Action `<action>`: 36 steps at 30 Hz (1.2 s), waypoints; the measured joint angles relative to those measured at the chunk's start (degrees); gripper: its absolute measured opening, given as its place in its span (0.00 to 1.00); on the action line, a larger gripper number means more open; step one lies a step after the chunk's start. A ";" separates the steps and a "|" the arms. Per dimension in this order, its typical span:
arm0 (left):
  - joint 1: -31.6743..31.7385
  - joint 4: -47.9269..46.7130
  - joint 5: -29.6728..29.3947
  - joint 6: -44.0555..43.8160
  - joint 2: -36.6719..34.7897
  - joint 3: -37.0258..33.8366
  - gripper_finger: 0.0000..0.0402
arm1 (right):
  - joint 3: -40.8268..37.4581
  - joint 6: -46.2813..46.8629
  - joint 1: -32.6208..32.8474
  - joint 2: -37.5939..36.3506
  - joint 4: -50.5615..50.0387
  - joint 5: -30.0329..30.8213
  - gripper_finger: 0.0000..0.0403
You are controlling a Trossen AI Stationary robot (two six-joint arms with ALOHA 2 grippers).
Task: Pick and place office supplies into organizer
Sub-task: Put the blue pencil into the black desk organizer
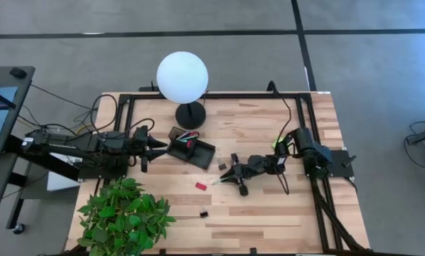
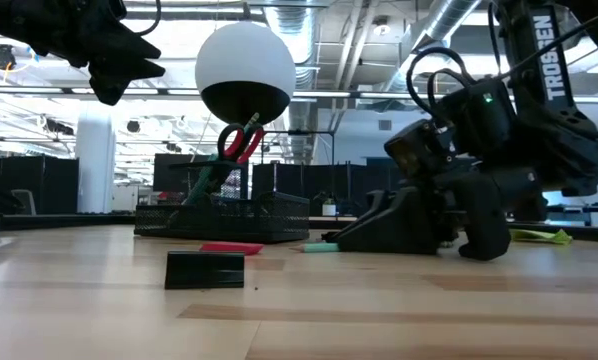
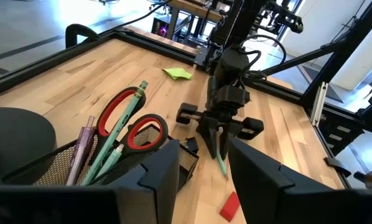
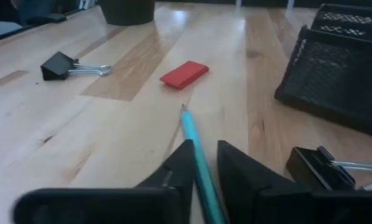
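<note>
The black mesh organizer (image 1: 191, 149) stands near the lamp base and holds the red-handled scissors (image 3: 127, 121) and a purple pen (image 3: 83, 146), all leaning upright. My right gripper (image 1: 231, 176) is low at the table's middle, shut on a light-green pen (image 4: 195, 140). My left gripper (image 1: 147, 147) is open and empty, raised just left of the organizer. A small red block (image 1: 201, 186) and a black clip (image 1: 204, 212) lie flat on the table toward the near edge. A second clip (image 4: 316, 165) lies beside my right gripper. The lime-green sticky pad (image 3: 178, 73) lies near the right arm's base. My right gripper pinches the light-green pen's shaft (image 4: 201, 163) between its two fingers. The fingers point down and toward the table's left side, lying nearly along the pen. The pen's tip (image 4: 183, 109) sticks out ahead of the fingers, low on or just over the table (image 2: 319, 247).
A lamp with a round black base (image 1: 190, 115) and white globe (image 1: 182, 77) stands behind the organizer. A green potted plant (image 1: 124, 217) fills the near left corner. A black frame rail (image 1: 219, 95) runs along the far edge.
</note>
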 joint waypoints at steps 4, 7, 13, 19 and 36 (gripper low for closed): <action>0.00 0.00 0.11 0.00 0.00 0.00 0.33 | 1.05 -0.25 -0.12 0.00 -1.22 -3.03 0.12; 0.00 0.01 0.11 0.00 -0.02 0.00 0.33 | 2.87 3.09 0.63 0.00 -2.98 -2.71 0.12; 0.00 0.08 0.15 -0.02 0.00 0.00 0.33 | 5.43 9.02 2.36 0.39 -2.86 4.70 0.12; 0.00 0.12 0.35 -0.02 0.00 0.00 0.33 | 8.02 18.26 1.47 0.51 4.10 9.82 0.12; 0.00 1.35 0.28 3.28 -0.08 0.00 0.33 | 29.52 11.95 -4.05 -16.14 -5.99 7.11 0.13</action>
